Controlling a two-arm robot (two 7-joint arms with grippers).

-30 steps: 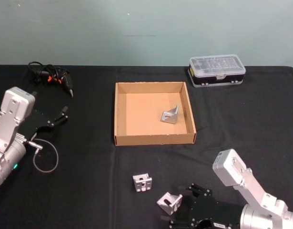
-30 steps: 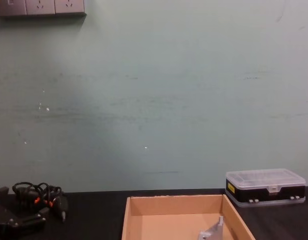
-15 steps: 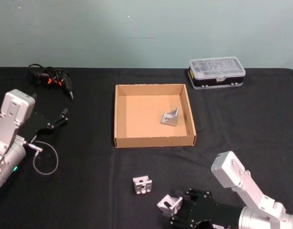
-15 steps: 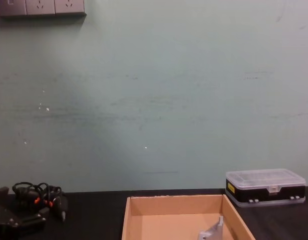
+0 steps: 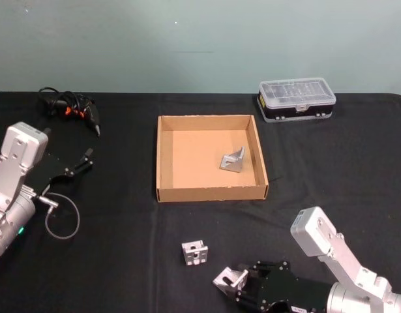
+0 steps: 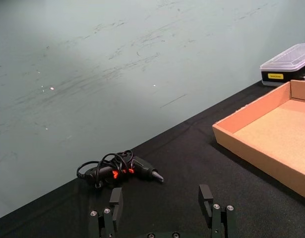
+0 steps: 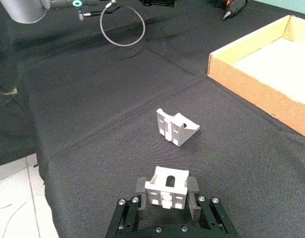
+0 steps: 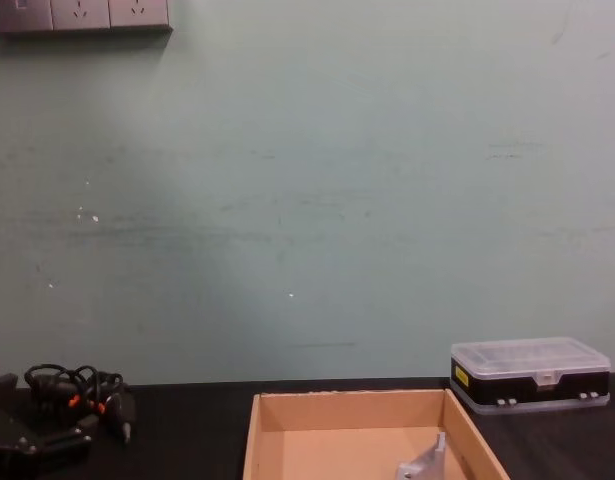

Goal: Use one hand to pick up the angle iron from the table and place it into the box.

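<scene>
A silver angle iron (image 7: pixel 167 191) sits low over the black table (image 5: pixel 122 261), and my right gripper (image 7: pixel 167 194) is shut on it, its fingers (image 7: pixel 141 186) tight against both sides. In the head view this angle iron (image 5: pixel 229 280) and the right gripper (image 5: pixel 244 291) are near the front edge. A second angle iron (image 5: pixel 195 252) (image 7: pixel 176 128) lies loose on the table. A third angle iron (image 5: pixel 233 158) (image 8: pixel 427 462) rests inside the tan box (image 5: pixel 166 156) (image 8: pixel 352 410). My left gripper (image 6: pixel 161 208) (image 5: pixel 79 163) stands open and empty at the far left.
A black case with a clear lid (image 5: pixel 297 98) (image 8: pixel 530 372) stands at the back right. A black tool with coiled cable (image 5: pixel 73 107) (image 6: pixel 120 169) lies at the back left. A loose wire loop (image 5: pixel 62 222) hangs by the left arm.
The right gripper has slid forward around the near angle iron, and its fingers have come up against the piece. The left arm shifted only slightly.
</scene>
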